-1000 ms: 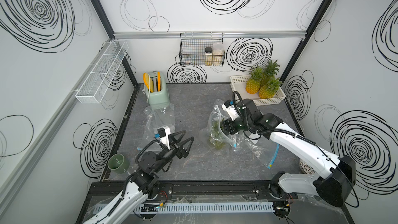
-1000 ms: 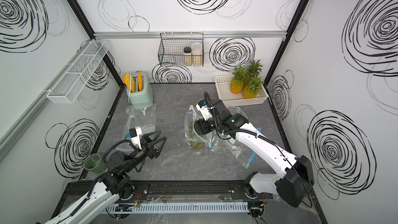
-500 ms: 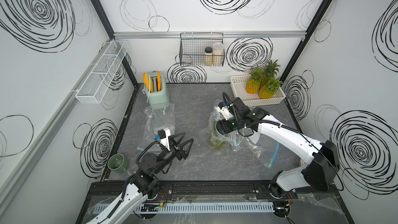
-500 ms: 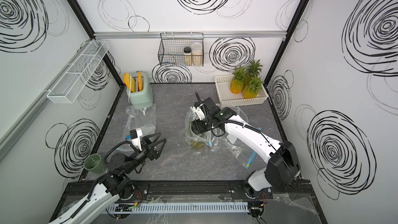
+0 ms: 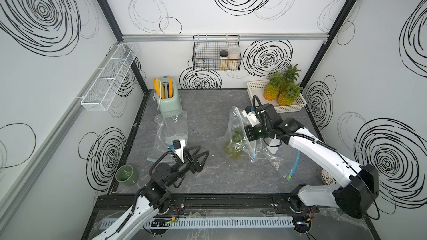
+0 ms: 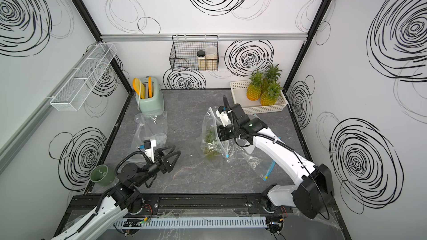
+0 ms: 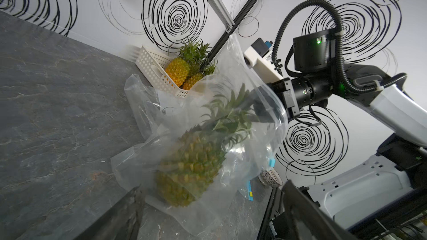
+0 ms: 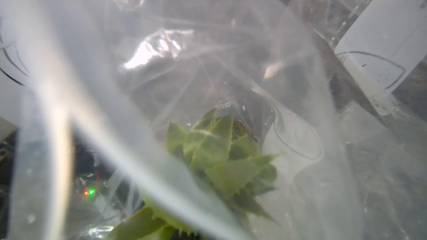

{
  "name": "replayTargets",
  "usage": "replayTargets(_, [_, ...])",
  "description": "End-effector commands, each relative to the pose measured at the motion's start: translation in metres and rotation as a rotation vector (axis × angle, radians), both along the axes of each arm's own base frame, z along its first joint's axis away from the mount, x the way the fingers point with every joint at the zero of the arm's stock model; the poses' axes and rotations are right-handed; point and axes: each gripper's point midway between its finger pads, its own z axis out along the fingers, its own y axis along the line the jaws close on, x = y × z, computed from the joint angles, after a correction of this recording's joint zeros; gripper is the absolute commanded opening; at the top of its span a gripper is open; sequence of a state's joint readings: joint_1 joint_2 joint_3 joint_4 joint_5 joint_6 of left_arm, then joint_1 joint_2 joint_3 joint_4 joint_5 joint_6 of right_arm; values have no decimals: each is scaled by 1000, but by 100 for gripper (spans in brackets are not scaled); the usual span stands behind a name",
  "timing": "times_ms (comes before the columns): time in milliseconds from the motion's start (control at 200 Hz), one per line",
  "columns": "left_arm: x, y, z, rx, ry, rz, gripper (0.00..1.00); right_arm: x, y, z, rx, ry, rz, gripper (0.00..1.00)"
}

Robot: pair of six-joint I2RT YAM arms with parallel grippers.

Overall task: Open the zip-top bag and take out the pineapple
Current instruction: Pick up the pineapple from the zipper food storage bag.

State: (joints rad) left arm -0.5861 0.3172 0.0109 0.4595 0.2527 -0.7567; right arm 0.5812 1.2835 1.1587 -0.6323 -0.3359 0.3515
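A: Entry. The pineapple (image 7: 194, 165) lies tilted inside the clear zip-top bag (image 7: 143, 158). Its body is low on the tabletop (image 5: 208, 111) and its crown points toward the right pincer (image 7: 258, 111). The bag sits mid-tabletop, between the two arms.

B: Pincer states?

A: Right pincer: cannot tell. Film veils its fingers in the left wrist view. The right wrist view gives only blurred plastic and leaf tips. The left pincer (image 5: 204, 150) stands wide open and empty, well apart from the bag.

B: Failure modes from here?

A: (1) If film is pinched together with the leaves, a pull would likely lift bag and fruit as one, since nothing pins the bag down. (2) A hold on a few crown leaves alone may slip or tear them, as the fruit looks heavy for that grip. (3) The fruit's body may snag on the zip rim near the blue slider (image 7: 272, 162) if the mouth is slack.

B: Collateral?

A: A dragged bag could sweep the empty bag (image 5: 277, 158) just beside it. The white basket (image 5: 254, 86) stands near the right wrist, and a wide swing might clip it.

B: Judgement: the left pincer should anchor the bag's bottom before any pull.
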Motion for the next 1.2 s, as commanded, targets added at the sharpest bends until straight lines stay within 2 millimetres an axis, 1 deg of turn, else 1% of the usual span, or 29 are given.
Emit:
replayTargets(0, [-12, -8, 6, -83, -36, -81, 96, 13, 6, 90, 232, -186, 48, 0])
replayTargets(80, [-15, -13, 6, -86, -41, -104, 96, 15, 3, 111, 251, -215, 59, 0])
replayTargets(215, [-21, -25, 6, -78, -39, -148, 96, 14, 4, 135, 308, -239, 76, 0])
replayTargets(375, [-26, -41, 16, -81, -48, -192, 96, 13, 8, 165, 382, -283, 82, 0])
replayTargets(520, [-19, -55, 19, -47, -38, -210, 96, 10, 12, 195, 455, -323, 104, 0])
replayTargets(640, [-10, -56, 18, -60, -38, -179, 96, 7, 14, 215, 486, -351, 115, 0])
replayTargets(720, [-4, -53, 22, -87, -61, -142, 96, 3, 18, 221, 503, -354, 127, 0])
replayTargets(785, [-2, -53, 34, -120, -95, -135, 96, 0, 21, 224, 511, -358, 137, 0])
replayTargets(1026, [8, -66, 70, -196, -181, -153, 96, -11, 42, 224, 525, -346, 182, 0])
replayTargets(1091, [13, -68, 76, -213, -194, -150, 96, -14, 46, 225, 530, -345, 192, 0])
replayTargets(1196, [20, -71, 80, -217, -204, -146, 96, -20, 54, 227, 543, -342, 216, 0])
